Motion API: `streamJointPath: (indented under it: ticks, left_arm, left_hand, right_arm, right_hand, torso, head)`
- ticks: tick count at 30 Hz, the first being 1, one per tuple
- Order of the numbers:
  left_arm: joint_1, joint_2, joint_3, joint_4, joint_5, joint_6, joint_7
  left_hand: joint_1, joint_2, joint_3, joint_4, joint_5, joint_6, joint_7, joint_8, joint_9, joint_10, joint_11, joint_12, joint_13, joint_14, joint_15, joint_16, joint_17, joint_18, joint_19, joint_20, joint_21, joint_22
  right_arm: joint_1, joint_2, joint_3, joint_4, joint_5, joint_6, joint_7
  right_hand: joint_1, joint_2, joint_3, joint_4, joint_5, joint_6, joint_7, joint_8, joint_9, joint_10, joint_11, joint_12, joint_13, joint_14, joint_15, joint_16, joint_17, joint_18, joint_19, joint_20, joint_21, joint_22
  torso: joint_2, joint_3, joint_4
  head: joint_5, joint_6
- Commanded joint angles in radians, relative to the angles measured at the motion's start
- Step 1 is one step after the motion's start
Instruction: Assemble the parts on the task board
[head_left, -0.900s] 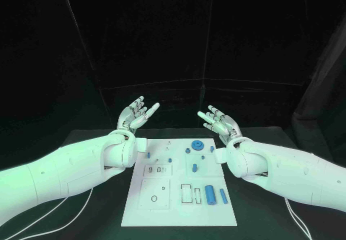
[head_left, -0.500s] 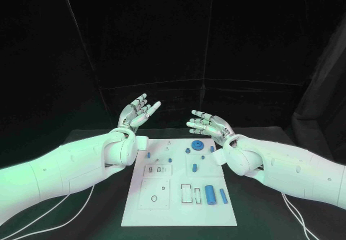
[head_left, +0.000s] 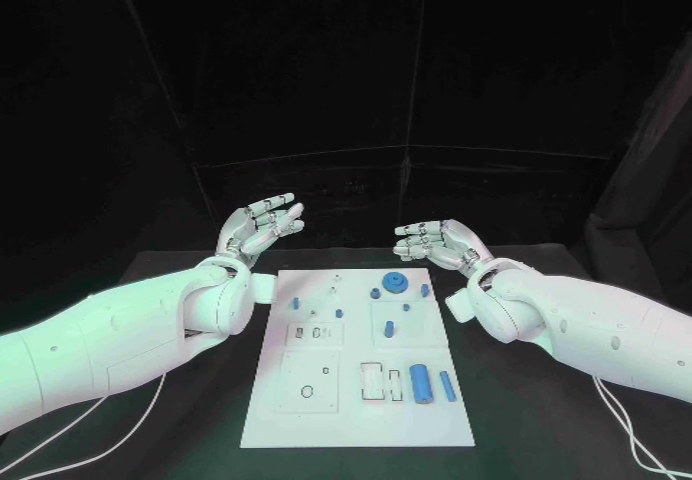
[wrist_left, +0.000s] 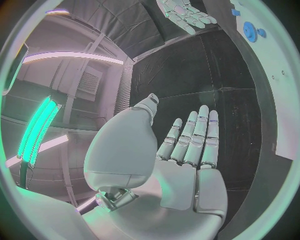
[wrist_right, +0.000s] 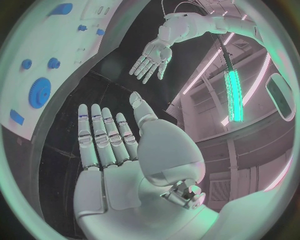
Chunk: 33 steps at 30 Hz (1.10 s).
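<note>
The white task board (head_left: 361, 420) lies in the middle of the black table. On it are a blue gear (head_left: 394, 281) at the far end, several small blue pieces such as one at the left (head_left: 294, 301), and a blue cylinder (head_left: 420, 383) beside a thinner blue pin (head_left: 447, 386) near the front right. My left hand (head_left: 260, 226) is raised beyond the board's far left corner, fingers apart, holding nothing. My right hand (head_left: 440, 242) hovers past the far right corner, fingers spread and empty. The right wrist view shows my right hand (wrist_right: 106, 145), the gear (wrist_right: 39, 92) and my left hand (wrist_right: 152, 56).
Black table surface (head_left: 173, 400) runs along both sides of the board. A dark curtain hangs behind. Cables trail from both arms near the table's front. In the left wrist view my left hand (wrist_left: 187, 150) is spread above the table, with the right hand (wrist_left: 186, 14) farther off.
My right hand has tipped over from fingers-up to fingers pointing sideways and sits slightly lower. My left hand has drifted a little outward. The parts have not moved.
</note>
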Motion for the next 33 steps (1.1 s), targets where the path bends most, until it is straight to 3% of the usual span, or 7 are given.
streamJointPath:
  ticks: [1,3,7,16,22,27,33]
  left_arm:
    - [0.002,-0.020,0.001,0.024,-0.046,0.032,0.030]
    - [0.002,-0.038,0.001,0.044,-0.048,0.044,0.030]
    - [0.002,-0.076,0.001,0.092,-0.051,0.069,0.026]
    - [0.002,-0.144,0.001,0.203,-0.054,0.120,0.014]
    - [0.001,-0.161,0.000,0.249,-0.055,0.133,0.006]
    - [0.001,-0.168,0.000,0.273,-0.055,0.140,-0.001]
    - [0.001,-0.177,0.000,0.290,-0.055,0.145,-0.006]
  left_hand:
    - [0.002,0.021,-0.001,-0.028,-0.004,0.127,0.100,0.026,0.009,0.089,-0.018,0.018,-0.001,0.076,-0.022,0.017,0.002,0.020,0.085,-0.003,0.029,0.005]
    - [0.010,0.030,-0.001,-0.052,-0.004,0.209,0.088,0.041,0.013,0.136,-0.030,0.025,-0.003,0.126,-0.035,0.026,0.006,0.023,0.129,-0.013,0.042,0.005]
    - [0.028,0.046,0.005,-0.095,-0.004,0.287,0.063,0.059,0.013,0.239,-0.061,0.045,0.001,0.226,-0.068,0.049,0.024,0.024,0.214,-0.044,0.068,0.005]
    - [0.030,0.055,0.016,-0.129,-0.004,0.336,0.048,0.051,0.003,0.309,-0.080,0.029,-0.003,0.282,-0.088,0.042,0.045,0.023,0.268,-0.063,0.067,-0.008]
    - [0.029,0.053,0.017,-0.137,-0.004,0.336,0.049,0.043,-0.001,0.310,-0.079,0.017,-0.005,0.280,-0.087,0.033,0.047,0.022,0.269,-0.063,0.062,-0.013]
    - [0.026,0.053,0.017,-0.140,-0.004,0.336,0.051,0.038,-0.002,0.309,-0.077,0.010,-0.006,0.278,-0.085,0.026,0.048,0.022,0.269,-0.062,0.057,-0.017]
    - [0.024,0.053,0.017,-0.142,-0.004,0.336,0.052,0.035,-0.003,0.309,-0.076,0.006,-0.007,0.277,-0.084,0.023,0.049,0.022,0.269,-0.062,0.055,-0.019]
  right_arm:
    - [0.013,-0.004,0.001,0.000,-0.143,-0.033,-0.003]
    - [0.023,-0.006,0.002,-0.002,-0.196,-0.028,-0.018]
    - [0.045,-0.008,0.002,-0.003,-0.336,-0.011,-0.066]
    - [0.096,0.006,0.008,0.009,-0.758,0.071,-0.235]
    - [0.108,0.031,0.018,0.014,-0.986,0.138,-0.336]
    - [0.117,0.048,0.020,0.016,-1.090,0.181,-0.384]
    - [0.122,0.058,0.021,0.020,-1.140,0.210,-0.408]
  right_hand:
    - [0.016,0.014,0.007,-0.033,-0.008,0.174,0.025,0.009,0.004,0.149,-0.034,0.001,0.002,0.178,-0.044,0.013,0.006,0.023,0.128,-0.037,0.044,0.001]
    - [0.023,0.018,0.013,-0.038,-0.012,0.198,0.018,0.007,0.004,0.186,-0.044,-0.004,0.002,0.227,-0.061,0.017,0.009,0.022,0.167,-0.054,0.060,0.004]
    - [0.045,0.014,0.027,-0.041,-0.013,0.235,0.005,0.002,0.004,0.249,-0.064,-0.012,0.003,0.316,-0.093,0.030,0.020,0.022,0.240,-0.089,0.098,0.015]
    - [0.069,-0.028,0.043,-0.040,0.004,0.286,-0.021,-0.009,0.004,0.327,-0.103,-0.039,0.003,0.526,-0.154,0.109,0.081,0.020,0.406,-0.165,0.240,0.081]
    - [0.041,-0.045,0.042,-0.039,-0.012,0.300,-0.031,-0.027,0.003,0.319,-0.110,-0.060,0.004,0.573,-0.167,0.224,0.162,0.016,0.451,-0.190,0.336,0.134]
    - [0.028,-0.049,0.049,-0.037,-0.018,0.295,-0.034,-0.031,0.003,0.296,-0.111,-0.060,0.004,0.577,-0.169,0.362,0.244,0.017,0.467,-0.196,0.412,0.178]
    - [0.018,-0.051,0.060,-0.037,-0.022,0.287,-0.036,-0.031,0.003,0.275,-0.111,-0.058,0.005,0.567,-0.173,0.524,0.339,0.015,0.472,-0.193,0.513,0.240]
  torso:
    - [0.025,-0.0015,0.0034]
    - [0.033,-0.0021,0.0042]
    - [0.053,-0.0042,0.0074]
    - [0.095,-0.0072,0.0189]
    - [0.118,-0.0087,0.0273]
    - [0.137,-0.0098,0.0307]
    - [0.148,-0.0106,0.0327]
  head:
    - [-0.002,0.006]
    - [-0.003,0.006]
    - [-0.007,0.013]
    - [-0.020,0.023]
    - [-0.028,0.031]
    - [-0.034,0.035]
    - [-0.036,0.038]
